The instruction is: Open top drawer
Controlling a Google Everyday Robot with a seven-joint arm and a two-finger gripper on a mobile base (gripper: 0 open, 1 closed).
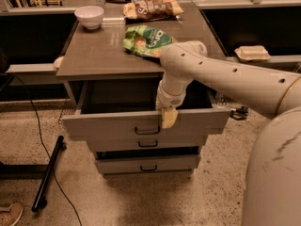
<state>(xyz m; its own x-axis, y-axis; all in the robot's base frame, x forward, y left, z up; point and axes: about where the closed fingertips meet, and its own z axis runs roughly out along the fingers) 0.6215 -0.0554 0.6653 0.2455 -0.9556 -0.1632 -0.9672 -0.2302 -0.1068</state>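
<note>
The top drawer (108, 125) is the widest of three grey drawers under the cabinet top. It stands pulled out, its dark inside showing behind the flat front panel. Its small dark loop handle (147, 130) sits mid-front. My gripper (169, 117) hangs from the white arm over the drawer front's upper edge, just right of and above the handle, its yellowish tip against the panel. The two narrower drawers (148, 164) below sit further in.
On the cabinet top (94, 55) lie a green snack bag (146, 39), a brown snack bag (153, 8) and a white bowl (89, 16). A black bar and cable (47, 173) lie on the floor at left. A white container (251, 53) sits on a shelf at right.
</note>
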